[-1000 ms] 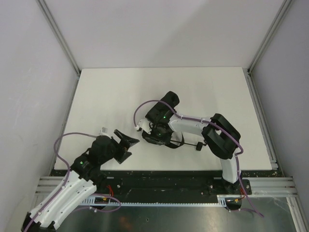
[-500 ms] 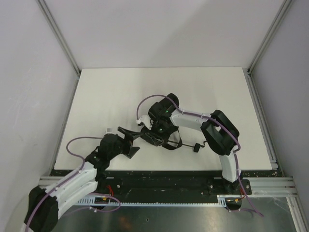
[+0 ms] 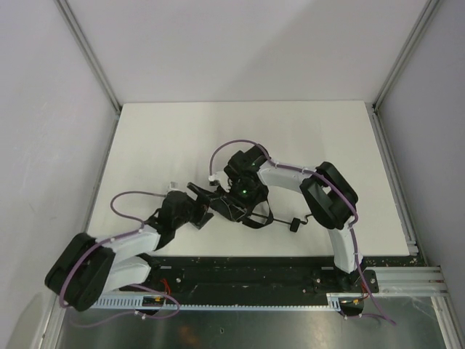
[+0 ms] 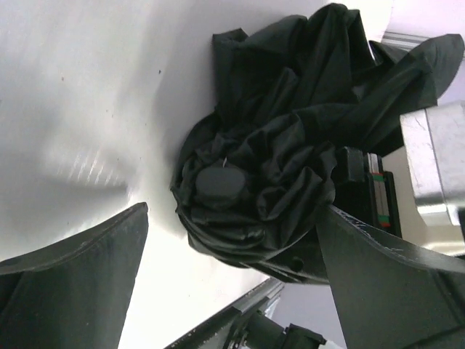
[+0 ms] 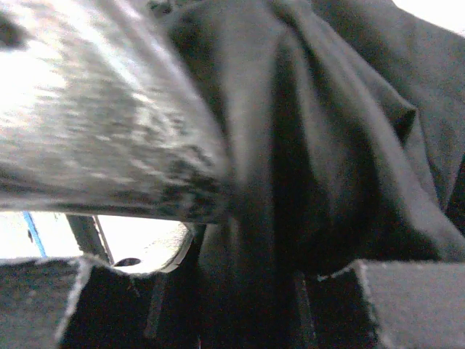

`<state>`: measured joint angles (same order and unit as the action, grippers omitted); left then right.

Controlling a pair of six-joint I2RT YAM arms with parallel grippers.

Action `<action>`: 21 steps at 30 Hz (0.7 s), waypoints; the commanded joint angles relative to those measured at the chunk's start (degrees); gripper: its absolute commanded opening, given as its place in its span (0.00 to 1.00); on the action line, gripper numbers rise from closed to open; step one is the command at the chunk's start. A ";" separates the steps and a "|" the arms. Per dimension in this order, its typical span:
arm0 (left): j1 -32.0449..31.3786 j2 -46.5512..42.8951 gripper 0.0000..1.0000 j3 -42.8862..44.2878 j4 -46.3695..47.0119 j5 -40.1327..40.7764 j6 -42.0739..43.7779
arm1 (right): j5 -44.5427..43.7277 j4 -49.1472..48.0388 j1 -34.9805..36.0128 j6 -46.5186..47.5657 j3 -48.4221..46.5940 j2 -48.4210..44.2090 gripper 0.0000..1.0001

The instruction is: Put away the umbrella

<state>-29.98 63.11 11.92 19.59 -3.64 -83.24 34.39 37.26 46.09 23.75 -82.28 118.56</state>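
Note:
The umbrella [image 3: 243, 212] lies collapsed on the white table near the front middle, its black canopy bunched up. Its thin shaft runs right to the small handle [image 3: 294, 225]. My right gripper [image 3: 232, 201] comes down from above and is shut on the bunched fabric. In the right wrist view black cloth [image 5: 341, 145] fills the space between the jaws of that gripper [image 5: 276, 240]. My left gripper [image 3: 208, 204] stands open at the umbrella's left end. In the left wrist view the round top cap [image 4: 221, 185] and crumpled canopy sit just ahead of this open gripper [image 4: 232, 218].
The white tabletop [image 3: 182, 138] is walled by grey panels with aluminium posts. A black and metal rail [image 3: 254, 265] runs along the near edge. Purple cables loop off both arms. The right arm's silver wrist part [image 4: 436, 167] sits close behind the canopy.
My left arm has stretched forward and right, bringing its open gripper up to the umbrella's tip end. The right gripper shifted slightly left with the canopy and tightened a little.

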 commanded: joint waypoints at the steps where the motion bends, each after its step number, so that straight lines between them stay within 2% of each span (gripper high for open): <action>1: 0.27 6.76 0.99 3.52 8.91 0.95 5.45 | -1.72 6.63 0.95 0.07 4.10 6.70 0.00; 7: 0.20 16.57 0.88 3.73 15.49 2.56 7.31 | -0.04 7.26 0.73 0.60 2.85 6.81 0.00; 17: -0.03 22.00 0.34 4.59 16.61 5.84 11.61 | 0.94 5.10 0.55 -0.22 2.70 4.09 0.00; 18: -0.06 22.29 0.28 4.73 16.62 5.75 12.40 | 0.81 4.45 0.43 -0.91 2.72 3.54 0.01; 21: -0.09 23.20 0.14 4.89 16.62 4.81 13.72 | 0.19 2.60 0.18 -4.16 2.69 1.00 0.20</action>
<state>-29.98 83.70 15.35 39.92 -3.31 -77.10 37.45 37.36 44.60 20.18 -82.74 119.22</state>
